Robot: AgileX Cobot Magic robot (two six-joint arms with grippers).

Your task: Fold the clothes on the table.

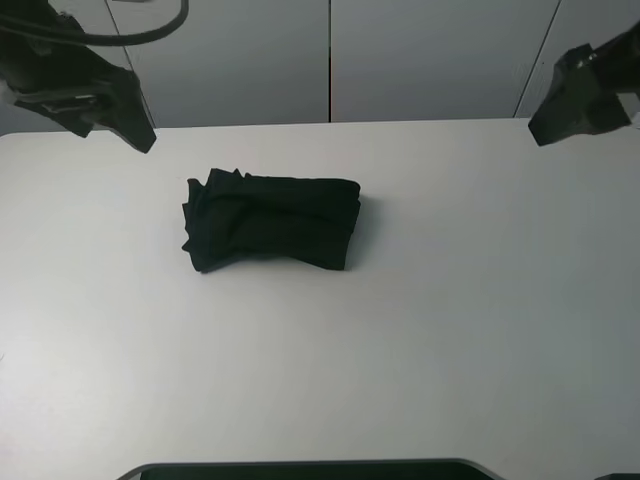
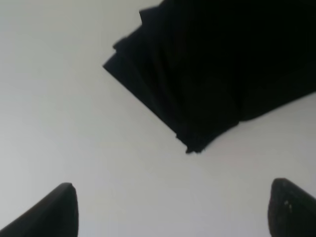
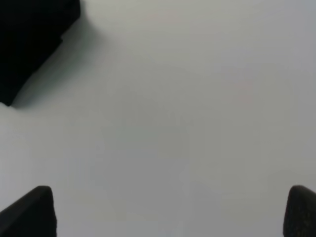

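White table (image 1: 470, 330) bare around folded black clothes (image 1: 270, 220); both grippers' jaws apart, raised at far corners.

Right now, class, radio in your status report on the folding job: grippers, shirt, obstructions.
Left gripper open, empty. Right gripper open, empty. T-shirt folded into compact bundle on table, untouched. Nothing in the way.

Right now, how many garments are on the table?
1. A black shirt, folded into a compact bundle, lies on the white table a little left of centre toward the far edge. Its layers could hide something, but only one garment shows.
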